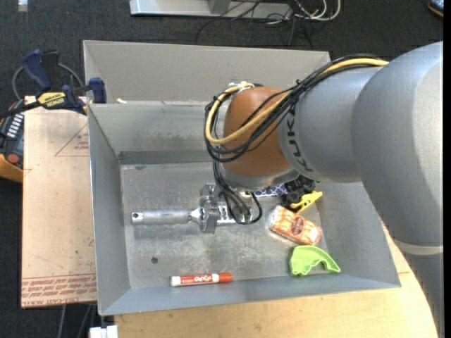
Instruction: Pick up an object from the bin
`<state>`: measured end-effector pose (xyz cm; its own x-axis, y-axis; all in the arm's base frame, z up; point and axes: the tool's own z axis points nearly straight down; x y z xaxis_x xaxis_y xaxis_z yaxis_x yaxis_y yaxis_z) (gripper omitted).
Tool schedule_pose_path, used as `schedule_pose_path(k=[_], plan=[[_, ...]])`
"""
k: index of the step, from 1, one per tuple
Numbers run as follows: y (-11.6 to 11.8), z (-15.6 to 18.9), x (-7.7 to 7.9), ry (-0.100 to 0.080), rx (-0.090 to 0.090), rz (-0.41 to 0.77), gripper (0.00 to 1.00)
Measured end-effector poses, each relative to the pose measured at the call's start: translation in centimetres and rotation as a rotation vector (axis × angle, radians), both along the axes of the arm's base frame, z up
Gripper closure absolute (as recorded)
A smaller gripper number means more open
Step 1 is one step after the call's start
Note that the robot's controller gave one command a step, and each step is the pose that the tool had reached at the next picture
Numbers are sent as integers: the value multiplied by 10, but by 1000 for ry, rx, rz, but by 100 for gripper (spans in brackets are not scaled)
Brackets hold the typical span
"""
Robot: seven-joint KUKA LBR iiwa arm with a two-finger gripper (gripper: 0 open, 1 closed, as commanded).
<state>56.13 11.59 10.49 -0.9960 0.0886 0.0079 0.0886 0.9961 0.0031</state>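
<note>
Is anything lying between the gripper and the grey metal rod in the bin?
Nothing visible does. The gripper sits at the right-hand end of the grey metal rod; the red marker lies apart, nearer the front wall.

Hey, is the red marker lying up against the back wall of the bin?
No, the red marker lies along the front wall of the bin, at the bottom of the view.

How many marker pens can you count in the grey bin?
1. A red marker lies by the bin wall at the view's bottom, left of the green plastic piece. More could be hidden beneath the arm.
</note>
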Motion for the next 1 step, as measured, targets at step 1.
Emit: schedule_pose_path(k=[1], plan=[[0,18,3,-9,2,0,100]])
